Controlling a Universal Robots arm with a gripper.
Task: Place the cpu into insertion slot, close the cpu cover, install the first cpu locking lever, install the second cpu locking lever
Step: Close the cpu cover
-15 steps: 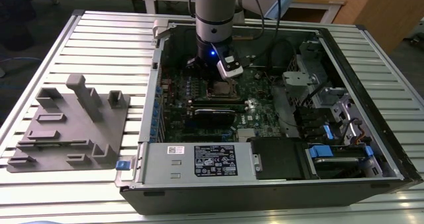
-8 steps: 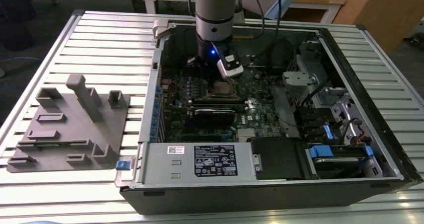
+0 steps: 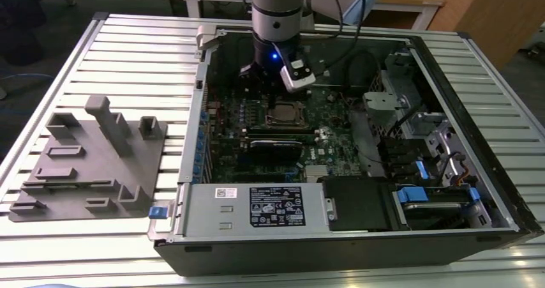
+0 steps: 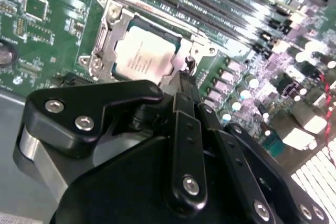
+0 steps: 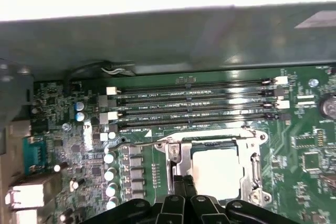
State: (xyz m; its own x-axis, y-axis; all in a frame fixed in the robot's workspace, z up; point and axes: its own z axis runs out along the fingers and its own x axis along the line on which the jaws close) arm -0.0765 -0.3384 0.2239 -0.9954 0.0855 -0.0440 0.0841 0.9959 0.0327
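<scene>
The cpu point(image 4: 144, 56) point(image 5: 218, 169), a silvery square chip, lies flat in the insertion slot point(image 3: 285, 117) on the green motherboard. The cpu cover point(image 4: 105, 35) point(image 5: 178, 156), a silver metal frame, lies down around the chip in both wrist views. A thin wire locking lever point(image 5: 142, 143) runs along the slot's edge on the memory-slot side. My gripper point(image 3: 270, 101) point(image 4: 186, 80) point(image 5: 184, 181) hangs just over one edge of the cover, its black fingers pressed together with nothing seen between them.
Long black memory slots point(image 5: 194, 103) lie just beyond the socket. A row of capacitors point(image 5: 110, 174) stands beside it. The case wall, a labelled power supply point(image 3: 272, 205) and blue-tabbed drive bays point(image 3: 409, 195) ring the board. A grey fixture block point(image 3: 94, 160) sits on the table at the exterior view's left.
</scene>
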